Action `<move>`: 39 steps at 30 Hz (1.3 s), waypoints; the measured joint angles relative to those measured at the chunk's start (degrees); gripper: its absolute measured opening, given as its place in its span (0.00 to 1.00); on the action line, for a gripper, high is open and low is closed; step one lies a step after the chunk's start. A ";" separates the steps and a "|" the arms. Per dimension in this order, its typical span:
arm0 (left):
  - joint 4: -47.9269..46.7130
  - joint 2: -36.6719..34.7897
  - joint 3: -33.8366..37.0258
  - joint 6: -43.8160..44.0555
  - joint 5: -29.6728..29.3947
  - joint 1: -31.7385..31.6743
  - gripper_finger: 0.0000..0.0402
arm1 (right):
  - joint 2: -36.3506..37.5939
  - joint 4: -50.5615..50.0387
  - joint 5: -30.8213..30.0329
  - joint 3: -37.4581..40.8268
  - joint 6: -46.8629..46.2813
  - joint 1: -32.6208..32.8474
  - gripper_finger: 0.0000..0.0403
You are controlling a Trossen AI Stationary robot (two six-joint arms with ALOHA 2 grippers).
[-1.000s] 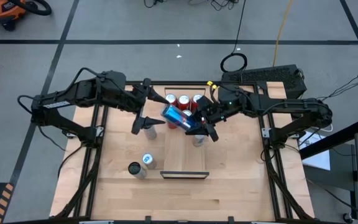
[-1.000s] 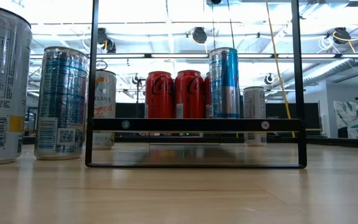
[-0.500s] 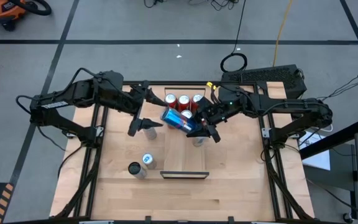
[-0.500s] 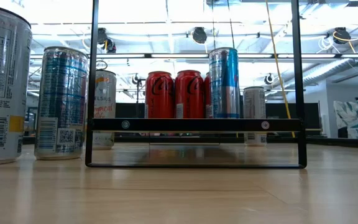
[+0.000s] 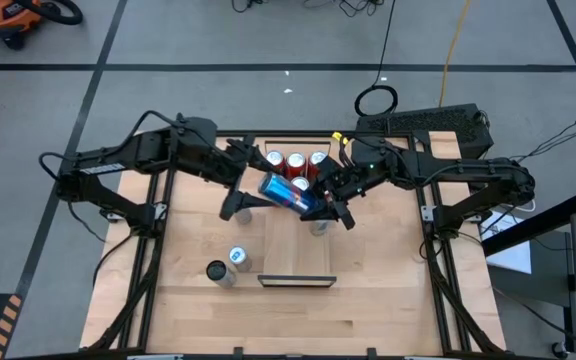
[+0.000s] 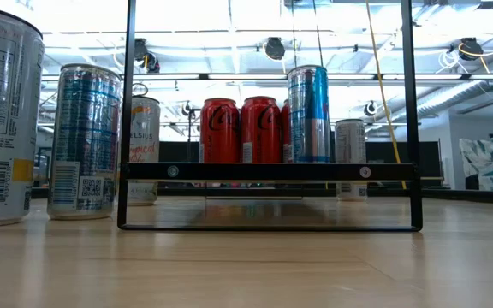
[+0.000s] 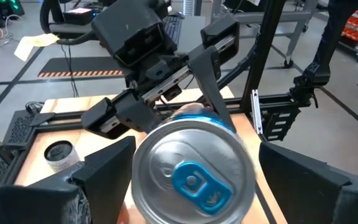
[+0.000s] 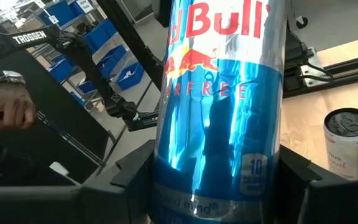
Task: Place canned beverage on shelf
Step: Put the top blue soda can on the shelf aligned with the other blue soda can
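1. The shelf (image 5: 298, 240) is a long light-wood board running down the middle of the table (image 5: 368, 300). Its far end holds three red cans (image 5: 294, 162) in a row; the near half is bare wood up to the dark end lip.
2. The blue can (image 5: 286, 190) is held tilted above the shelf, just in front of the red cans. The right gripper (image 5: 320, 200) is clamped on its body; the right wrist view shows the can filling the gap between both fingers.
3. The left gripper (image 5: 248, 188) sits at the can's top end with its fingers spread wide on either side of the lid (image 7: 191, 180), not closed on it.
4. Open room: the near half of the table and the shelf's near half are free of arms.
5. Count off the shelf: two cans (image 5: 226, 266) near the table's left front, one silver can (image 5: 318, 226) under the right gripper; the low view shows a further can (image 6: 145, 150) behind the left pair.
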State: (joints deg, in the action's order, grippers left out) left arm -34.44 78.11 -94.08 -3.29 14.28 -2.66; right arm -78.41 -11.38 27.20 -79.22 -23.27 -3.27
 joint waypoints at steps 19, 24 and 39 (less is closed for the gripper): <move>0.00 1.62 0.00 2.93 2.17 0.15 0.67 | -0.02 -0.28 0.02 0.02 0.50 0.00 0.51; 0.02 1.61 0.00 2.80 2.19 0.15 0.60 | -0.02 -0.27 0.20 0.02 0.36 0.02 0.52; -3.22 1.66 0.00 10.10 2.11 0.17 0.57 | 0.85 -4.66 -3.34 0.07 -3.19 0.00 0.73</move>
State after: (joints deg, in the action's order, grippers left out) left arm -37.66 79.77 -94.08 6.81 16.39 -2.48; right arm -77.56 -16.03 23.86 -79.15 -26.46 -3.27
